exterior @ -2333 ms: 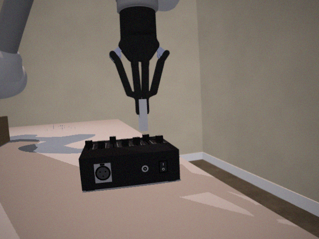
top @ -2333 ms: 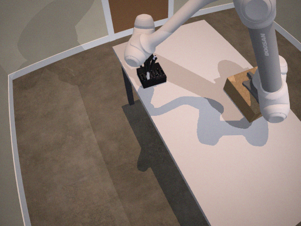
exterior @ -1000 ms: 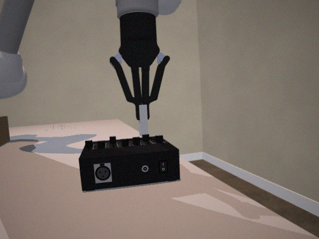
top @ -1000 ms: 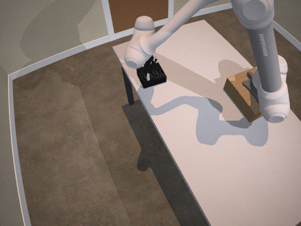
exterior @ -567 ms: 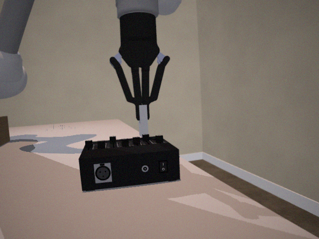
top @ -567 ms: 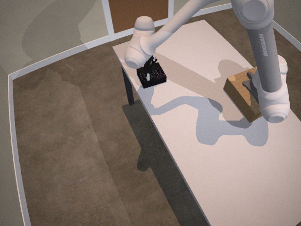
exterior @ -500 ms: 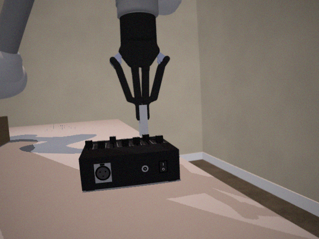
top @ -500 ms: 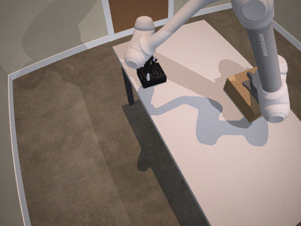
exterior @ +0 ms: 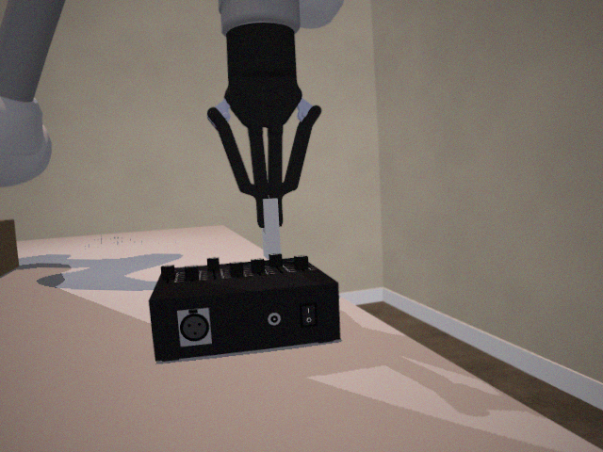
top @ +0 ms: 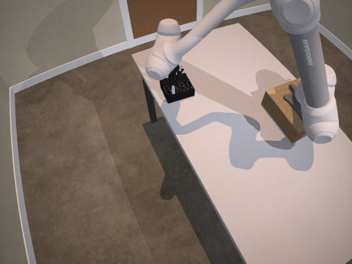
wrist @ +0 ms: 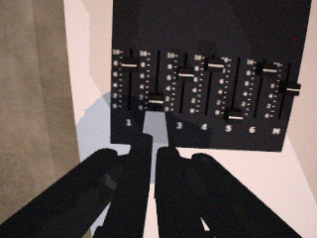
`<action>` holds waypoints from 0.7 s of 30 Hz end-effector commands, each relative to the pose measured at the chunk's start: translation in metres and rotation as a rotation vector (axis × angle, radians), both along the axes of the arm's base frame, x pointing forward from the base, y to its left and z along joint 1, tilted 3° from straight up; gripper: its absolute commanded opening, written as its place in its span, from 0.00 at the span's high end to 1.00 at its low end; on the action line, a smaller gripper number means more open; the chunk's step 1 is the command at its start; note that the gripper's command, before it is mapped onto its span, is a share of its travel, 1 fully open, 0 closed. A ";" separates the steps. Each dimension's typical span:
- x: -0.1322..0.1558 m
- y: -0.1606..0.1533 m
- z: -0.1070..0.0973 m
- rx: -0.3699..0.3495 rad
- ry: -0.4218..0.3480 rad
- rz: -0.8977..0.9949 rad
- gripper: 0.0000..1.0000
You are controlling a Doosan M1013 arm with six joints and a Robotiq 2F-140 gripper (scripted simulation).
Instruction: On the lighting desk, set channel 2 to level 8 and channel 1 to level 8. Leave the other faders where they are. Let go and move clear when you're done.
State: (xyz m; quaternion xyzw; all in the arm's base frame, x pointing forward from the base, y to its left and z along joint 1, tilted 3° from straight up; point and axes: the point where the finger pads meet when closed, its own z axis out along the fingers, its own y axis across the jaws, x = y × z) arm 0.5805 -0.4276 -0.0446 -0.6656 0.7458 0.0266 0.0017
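Note:
The black lighting desk (top: 176, 89) sits near the table's far left corner; it also shows in the exterior view (exterior: 243, 311) and the wrist view (wrist: 205, 59). My gripper (wrist: 154, 127) is shut and empty, pointing straight down over the desk's front edge. Its grey fingertips (exterior: 271, 240) reach down to the channel 2 fader cap (wrist: 157, 99), which sits low in its slot. I cannot tell whether they touch it. The channel 1 cap (wrist: 130, 66) sits high, near the top of its slot. The other caps stand at mixed heights, with channel 5 (wrist: 233, 115) low.
A brown wooden block (top: 284, 110) holds the arm's base at the table's right side. The table's left edge (top: 159, 113) runs close beside the desk, with floor below. The desk's rear face has a socket (exterior: 194, 326) and a switch (exterior: 307, 314).

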 end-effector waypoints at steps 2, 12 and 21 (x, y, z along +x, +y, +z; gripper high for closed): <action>0.000 -0.001 0.000 0.000 0.000 0.000 0.90; 0.000 -0.004 0.000 0.000 0.000 0.000 0.90; -0.001 -0.008 0.000 0.000 0.000 0.000 0.90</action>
